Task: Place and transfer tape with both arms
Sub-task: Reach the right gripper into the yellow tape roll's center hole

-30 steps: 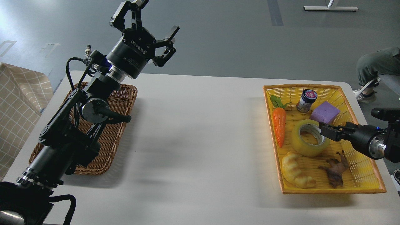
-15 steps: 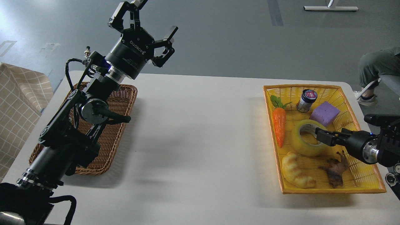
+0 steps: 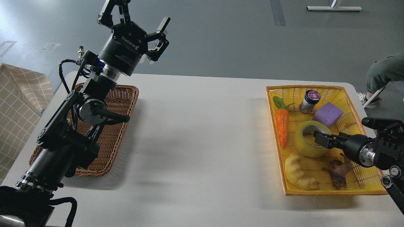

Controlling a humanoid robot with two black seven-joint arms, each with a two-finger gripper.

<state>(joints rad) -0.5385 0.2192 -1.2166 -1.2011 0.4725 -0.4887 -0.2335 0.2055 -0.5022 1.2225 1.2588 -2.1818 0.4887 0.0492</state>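
By the table's right edge my right gripper reaches into the yellow basket, its tip at the tape though I cannot tell whether it has clamped, and farther off my left gripper hangs spread above the far-left corner's wicker tray.

A white table with rounded corners carries the things. Two baskets lie directly on it. On the left side, a brown wicker basket rests flat, partly hidden behind a black arm. On the right side, well apart from it, a yellow basket with an orange rim rests flat on the surface. Between the two baskets the white surface shows soft shadows.
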